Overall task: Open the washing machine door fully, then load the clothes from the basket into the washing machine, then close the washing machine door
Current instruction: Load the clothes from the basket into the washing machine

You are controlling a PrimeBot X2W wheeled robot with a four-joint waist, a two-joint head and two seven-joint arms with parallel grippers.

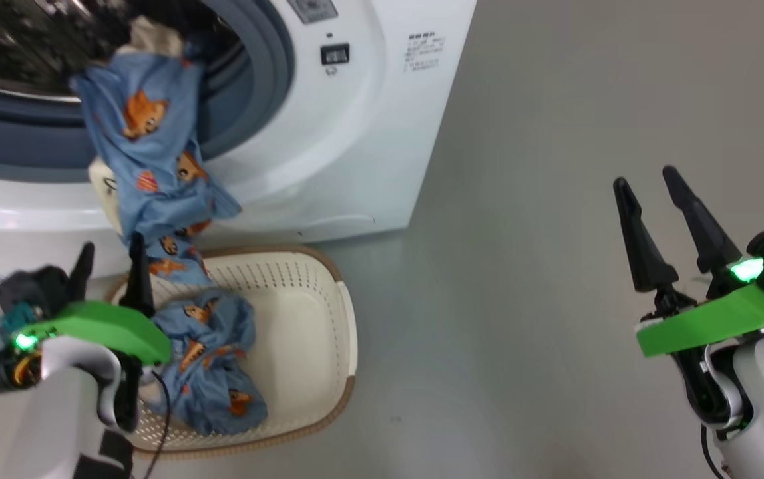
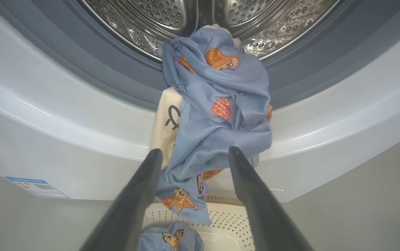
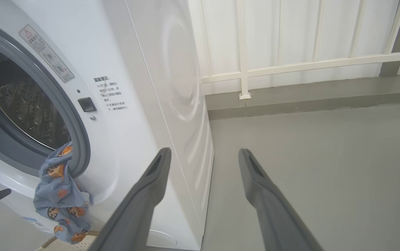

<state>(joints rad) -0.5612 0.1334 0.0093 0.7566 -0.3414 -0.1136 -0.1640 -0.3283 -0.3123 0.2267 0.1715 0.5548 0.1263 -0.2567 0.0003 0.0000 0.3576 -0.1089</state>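
Observation:
The washing machine (image 1: 329,133) stands with its steel drum (image 2: 144,21) exposed; its door is out of view. One of the clothes, a light blue garment (image 1: 149,153) with orange animals, hangs from the drum's lip over the grey-blue ring down toward the basket (image 1: 315,299). A second blue garment (image 1: 212,362) lies bundled in the basket. My left gripper (image 1: 111,243) is open just below and in front of the hanging garment (image 2: 217,115), holding nothing. My right gripper (image 1: 645,176) is open over bare floor, far to the right.
Grey floor (image 1: 522,266) spreads to the right of the machine. In the right wrist view a white railing and wall (image 3: 290,66) stand behind the machine's side panel (image 3: 179,87). A blue label (image 2: 36,186) sits low on the machine's front.

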